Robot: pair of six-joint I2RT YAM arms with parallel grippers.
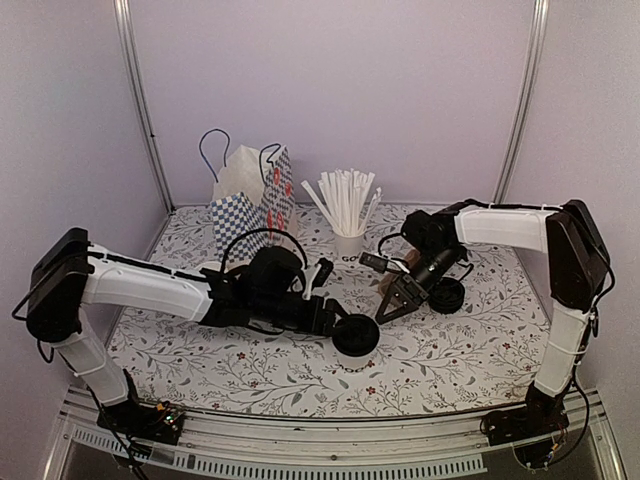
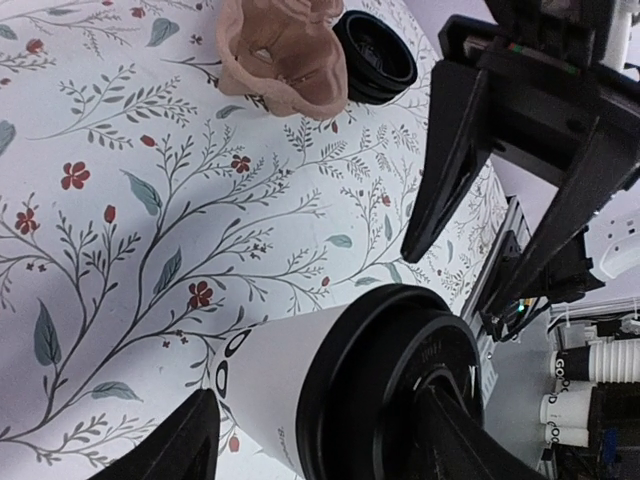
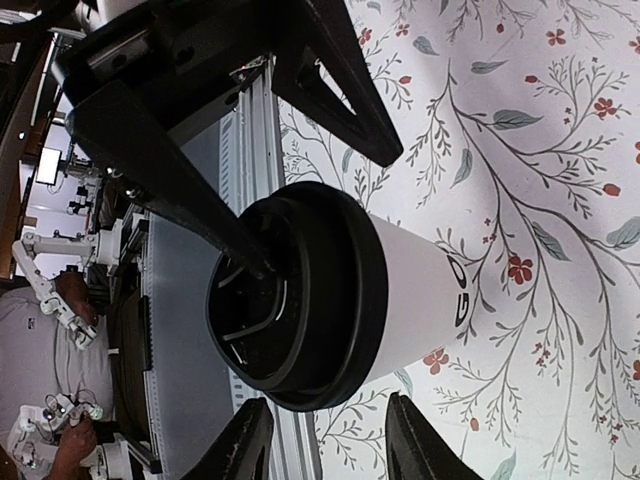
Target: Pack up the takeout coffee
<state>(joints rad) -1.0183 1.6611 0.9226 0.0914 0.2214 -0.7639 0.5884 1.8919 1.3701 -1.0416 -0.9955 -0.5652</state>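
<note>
Your left claw (image 2: pixel 320 440) sits part open with one finger over the small white paper cup with the round black plastic lid (image 1: pixel 356 337), and it has hold of nothing. The cup stands upright on the floral bench (image 1: pixel 200 350), at 6 o'clock from the white cup of straws (image 1: pixel 348 240). Your right claw (image 2: pixel 455 285), open and empty, hangs near the cup's 1 o'clock. If you close off-centre or on the lid, you may tip the cup or pop the lid. The claws could also clash. The checked paper bag (image 1: pixel 238 225) stands at 10 o'clock.
</note>
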